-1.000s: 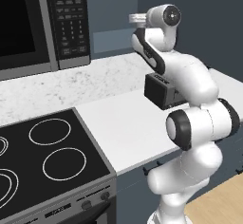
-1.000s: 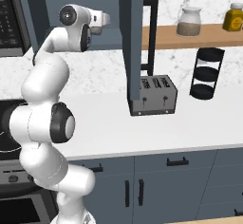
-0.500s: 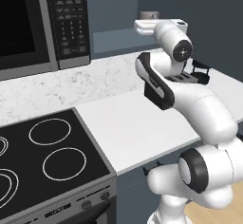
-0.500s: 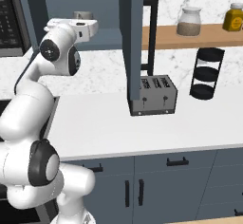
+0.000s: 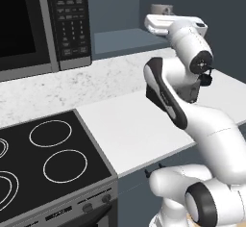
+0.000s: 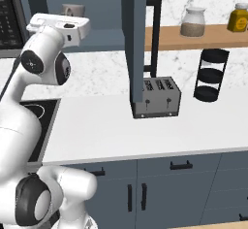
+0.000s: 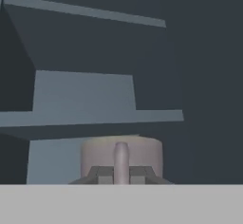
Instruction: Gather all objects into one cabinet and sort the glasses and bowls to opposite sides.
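A grey-taupe mug (image 7: 121, 154) fills the bottom middle of the hand view, its handle facing me. My gripper (image 7: 121, 172) is shut on that handle. From the base views the mug (image 5: 162, 8) (image 6: 72, 10) sits just above my white hand, at the level of the shelf (image 6: 101, 35) inside the slate-blue cabinet (image 5: 120, 38). Whether the mug rests on the shelf is hidden. The cabinet door (image 6: 134, 43) with its tall black bar handle (image 6: 155, 34) stands open to the right of the hand.
A microwave (image 5: 38, 24) hangs left of the cabinet above the stove (image 5: 43, 163). On the white counter (image 6: 121, 126) a toaster (image 6: 157, 97) stands below the open door. Further right are a black tiered rack (image 6: 210, 75) and a wooden shelf (image 6: 203, 36) with jars.
The arm has folded and swung, with its elbow dropping forward. The hand has stayed at shelf height with the mug and drawn back from the cabinet. The jaws stay shut.
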You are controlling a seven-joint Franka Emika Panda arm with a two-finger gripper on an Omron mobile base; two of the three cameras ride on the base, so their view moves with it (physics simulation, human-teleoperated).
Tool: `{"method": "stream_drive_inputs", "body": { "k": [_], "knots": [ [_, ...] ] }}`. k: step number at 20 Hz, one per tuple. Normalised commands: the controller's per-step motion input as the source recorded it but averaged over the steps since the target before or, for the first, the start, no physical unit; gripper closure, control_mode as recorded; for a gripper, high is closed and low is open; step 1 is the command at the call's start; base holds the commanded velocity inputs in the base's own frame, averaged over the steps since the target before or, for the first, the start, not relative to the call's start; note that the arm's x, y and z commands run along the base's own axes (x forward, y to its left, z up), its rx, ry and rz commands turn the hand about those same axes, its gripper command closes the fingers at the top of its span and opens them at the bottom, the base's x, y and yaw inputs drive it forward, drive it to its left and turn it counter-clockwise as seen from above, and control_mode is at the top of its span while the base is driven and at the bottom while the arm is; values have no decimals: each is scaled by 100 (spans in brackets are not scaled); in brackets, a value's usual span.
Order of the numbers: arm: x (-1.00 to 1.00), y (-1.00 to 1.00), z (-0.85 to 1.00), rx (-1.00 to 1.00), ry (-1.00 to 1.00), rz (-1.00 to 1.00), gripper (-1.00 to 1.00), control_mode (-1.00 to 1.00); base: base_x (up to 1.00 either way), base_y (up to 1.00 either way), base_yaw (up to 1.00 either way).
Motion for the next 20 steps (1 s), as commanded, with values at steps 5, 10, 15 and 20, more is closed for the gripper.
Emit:
{"method": "stream_drive_inputs", "body": {
  "k": [5,10,15,20],
  "knots": [
    [-100,17,-11,0,0,0,100,-100,0,0,0],
    [-100,7,-29,0,-3,0,100,-100,0,0,0],
    [-92,0,6,2,1,1,100,-100,0,0,0],
    [-57,7,4,0,10,2,100,-100,0,0,0]
  ]
}}
